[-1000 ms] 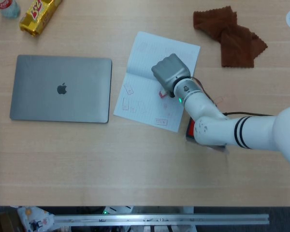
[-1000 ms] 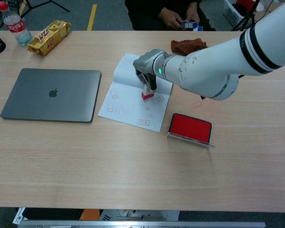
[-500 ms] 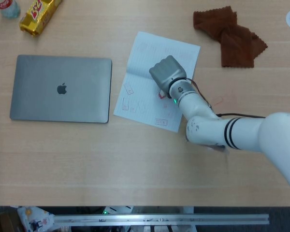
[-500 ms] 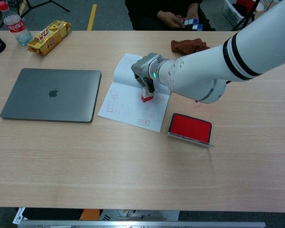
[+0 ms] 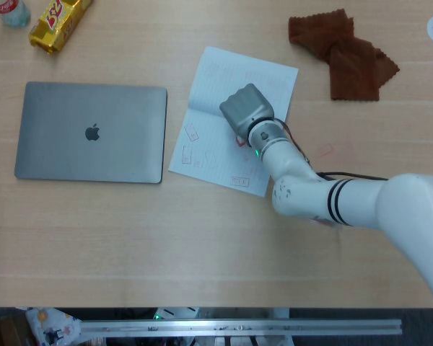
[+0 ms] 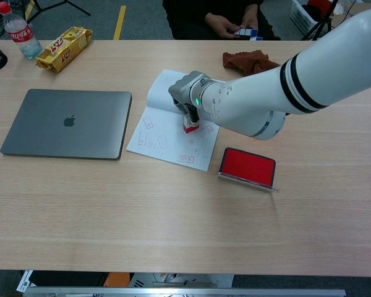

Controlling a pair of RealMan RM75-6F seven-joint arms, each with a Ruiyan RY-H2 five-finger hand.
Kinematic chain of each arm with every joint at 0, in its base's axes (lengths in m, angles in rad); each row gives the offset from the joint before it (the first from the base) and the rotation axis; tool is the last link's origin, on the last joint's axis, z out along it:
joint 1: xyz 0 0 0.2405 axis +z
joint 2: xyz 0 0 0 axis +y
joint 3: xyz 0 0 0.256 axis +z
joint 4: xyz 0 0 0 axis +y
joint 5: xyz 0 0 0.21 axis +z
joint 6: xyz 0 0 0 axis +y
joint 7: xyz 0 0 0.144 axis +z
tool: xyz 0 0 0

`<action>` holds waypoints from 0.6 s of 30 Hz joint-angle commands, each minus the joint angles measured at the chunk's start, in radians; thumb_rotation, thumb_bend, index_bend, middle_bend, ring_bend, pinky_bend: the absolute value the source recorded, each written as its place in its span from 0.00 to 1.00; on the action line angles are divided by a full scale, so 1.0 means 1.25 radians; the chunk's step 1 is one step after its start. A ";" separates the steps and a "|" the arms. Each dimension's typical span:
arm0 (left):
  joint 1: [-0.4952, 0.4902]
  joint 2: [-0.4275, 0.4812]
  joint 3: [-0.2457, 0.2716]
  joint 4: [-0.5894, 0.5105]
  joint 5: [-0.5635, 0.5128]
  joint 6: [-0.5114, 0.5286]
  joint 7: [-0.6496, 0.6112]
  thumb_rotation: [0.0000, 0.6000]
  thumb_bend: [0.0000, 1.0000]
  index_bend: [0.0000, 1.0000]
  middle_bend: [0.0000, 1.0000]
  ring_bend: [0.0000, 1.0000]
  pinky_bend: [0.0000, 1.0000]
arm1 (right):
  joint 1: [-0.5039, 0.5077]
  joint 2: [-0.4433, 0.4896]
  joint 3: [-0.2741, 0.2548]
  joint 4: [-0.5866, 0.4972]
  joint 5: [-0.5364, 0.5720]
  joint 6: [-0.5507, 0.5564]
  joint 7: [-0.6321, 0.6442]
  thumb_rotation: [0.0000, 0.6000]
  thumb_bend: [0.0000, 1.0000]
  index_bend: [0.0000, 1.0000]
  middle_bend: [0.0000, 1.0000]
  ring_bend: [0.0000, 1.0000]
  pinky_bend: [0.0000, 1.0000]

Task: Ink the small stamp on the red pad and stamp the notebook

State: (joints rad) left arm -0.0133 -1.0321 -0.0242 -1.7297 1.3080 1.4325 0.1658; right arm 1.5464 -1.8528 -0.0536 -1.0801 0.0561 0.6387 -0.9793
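The open notebook [image 5: 209,155] [image 6: 157,139] lies mid-table with several faint red stamp marks on its lined page. My right hand [image 5: 247,112] [image 6: 185,93] grips the small red and white stamp [image 6: 190,127] [image 5: 242,140] from above. The stamp's base sits on the page, near the notebook's right side. The red ink pad [image 6: 248,167] lies open to the right of the notebook; in the head view my forearm covers it. My left hand appears in neither view.
A shut grey laptop [image 5: 91,132] [image 6: 67,123] lies left of the notebook. A brown cloth [image 5: 344,52] [image 6: 244,60] is at the far right, a yellow snack pack [image 5: 58,23] [image 6: 64,48] and a bottle [image 6: 20,31] at the far left. A person [image 6: 217,18] sits beyond the table.
My right hand has lowered the stamp a little onto the page, and the notebook has shifted slightly.
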 commanded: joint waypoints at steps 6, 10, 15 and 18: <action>-0.001 0.001 0.000 0.000 -0.005 -0.004 0.001 1.00 0.27 0.16 0.03 0.09 0.11 | -0.004 -0.018 0.007 0.026 0.007 -0.005 -0.020 1.00 0.61 0.77 0.51 0.30 0.39; 0.000 0.001 0.000 0.001 -0.008 -0.006 0.001 1.00 0.27 0.16 0.03 0.09 0.11 | -0.005 -0.024 0.011 0.038 0.016 -0.008 -0.030 1.00 0.61 0.77 0.51 0.30 0.39; 0.000 0.000 -0.001 0.003 -0.009 -0.006 0.000 1.00 0.27 0.16 0.03 0.09 0.11 | -0.007 -0.030 0.015 0.046 0.022 -0.011 -0.044 1.00 0.61 0.77 0.51 0.30 0.39; 0.000 -0.001 0.000 0.004 -0.009 -0.007 -0.001 1.00 0.27 0.16 0.03 0.09 0.11 | -0.009 -0.029 0.019 0.045 0.024 -0.012 -0.048 1.00 0.61 0.77 0.51 0.30 0.39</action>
State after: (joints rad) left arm -0.0136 -1.0331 -0.0244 -1.7245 1.2966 1.4239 0.1651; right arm 1.5359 -1.8899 -0.0304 -1.0227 0.0852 0.6236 -1.0390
